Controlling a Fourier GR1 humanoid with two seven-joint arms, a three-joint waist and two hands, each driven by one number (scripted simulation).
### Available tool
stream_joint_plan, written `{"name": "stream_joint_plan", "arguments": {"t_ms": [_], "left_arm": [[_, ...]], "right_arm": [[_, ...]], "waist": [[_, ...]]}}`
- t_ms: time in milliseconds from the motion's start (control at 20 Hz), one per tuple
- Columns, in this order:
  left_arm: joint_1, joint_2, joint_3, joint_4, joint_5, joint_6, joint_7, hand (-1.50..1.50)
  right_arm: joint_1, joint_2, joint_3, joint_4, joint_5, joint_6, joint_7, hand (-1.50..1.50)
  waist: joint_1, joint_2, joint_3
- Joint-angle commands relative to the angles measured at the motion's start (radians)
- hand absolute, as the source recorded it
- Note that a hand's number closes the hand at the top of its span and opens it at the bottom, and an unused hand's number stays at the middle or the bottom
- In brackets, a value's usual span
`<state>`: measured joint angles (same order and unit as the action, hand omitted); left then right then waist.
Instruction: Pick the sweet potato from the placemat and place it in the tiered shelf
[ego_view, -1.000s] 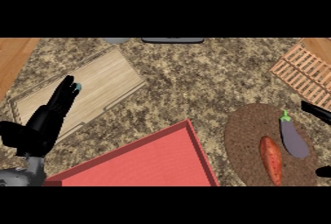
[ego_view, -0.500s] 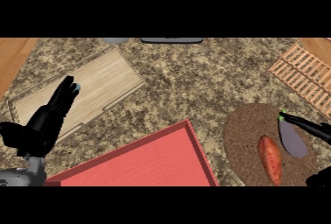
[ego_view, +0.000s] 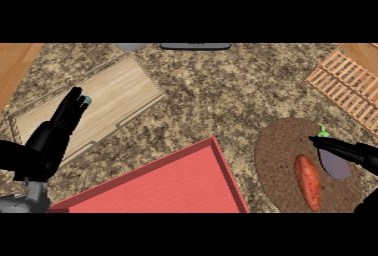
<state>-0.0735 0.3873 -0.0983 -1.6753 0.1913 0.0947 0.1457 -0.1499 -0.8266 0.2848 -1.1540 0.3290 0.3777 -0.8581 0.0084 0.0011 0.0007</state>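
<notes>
**Head view (the only view supplied).**

The right hand (ego_view: 353, 153) is seen entering from the right edge. Its fingers (ego_view: 328, 145) are stretched out straight and held close together, and nothing is pinched or enclosed by them. Contact with anything beneath cannot be confirmed.

The sweet potato (ego_view: 308, 181) is found lying on the round brown placemat (ego_view: 277, 150), just below and slightly ahead of the right fingertips, towards the lower edge of the view. It is not held. Its long axis runs roughly across the line of the fingers, so it is judged that a grasp across its narrow width is favoured.

A purple eggplant (ego_view: 337, 167) is noted directly under the fingers and just beside the sweet potato, its green stem (ego_view: 322, 132) showing beyond them. This neighbour is judged a risk, since it could be nudged or taken by mistake.

The tiered shelf (ego_view: 348, 86), of wooden slats, is located beyond the fingers, towards the upper right corner and well apart from the placemat.

The left hand (ego_view: 60, 127) is recorded at rest at the left, fingers straight and pressed together, over a wooden board (ego_view: 122, 92). A red tray (ego_view: 177, 182) lies between the hands.

The pick is judged not yet made; placing remains outstanding.
</notes>
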Motion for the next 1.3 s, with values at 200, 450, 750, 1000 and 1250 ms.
{"name": "stream_joint_plan", "arguments": {"t_ms": [200,450,750,1000,1250], "left_arm": [[-0.011,-0.040,0.056,-0.002,-0.031,-0.044,0.028,0.00],[0.023,-0.072,0.042,-0.003,-0.066,-0.051,0.003,0.00],[-0.017,-0.056,0.090,-0.044,-0.048,-0.087,0.078,0.00],[0.051,-0.087,0.110,0.005,-0.074,-0.117,-0.026,0.00],[-0.007,-0.080,0.138,0.004,-0.060,-0.139,0.034,0.00]], "right_arm": [[-0.068,0.071,-0.041,0.121,0.152,-0.006,-0.047,-1.50],[-0.009,0.112,0.010,0.095,0.227,-0.050,-0.002,-1.50],[-0.092,0.060,-0.037,0.175,0.228,0.042,-0.088,-1.50],[-0.077,0.140,-0.001,0.217,0.314,-0.027,-0.055,-1.50],[-0.100,0.194,0.024,0.269,0.361,-0.049,-0.073,-1.50]], "waist": [[-0.003,0.000,0.000],[-0.007,-0.001,-0.001],[-0.005,-0.001,-0.001],[-0.004,-0.001,-0.001],[-0.004,0.000,-0.001]]}}
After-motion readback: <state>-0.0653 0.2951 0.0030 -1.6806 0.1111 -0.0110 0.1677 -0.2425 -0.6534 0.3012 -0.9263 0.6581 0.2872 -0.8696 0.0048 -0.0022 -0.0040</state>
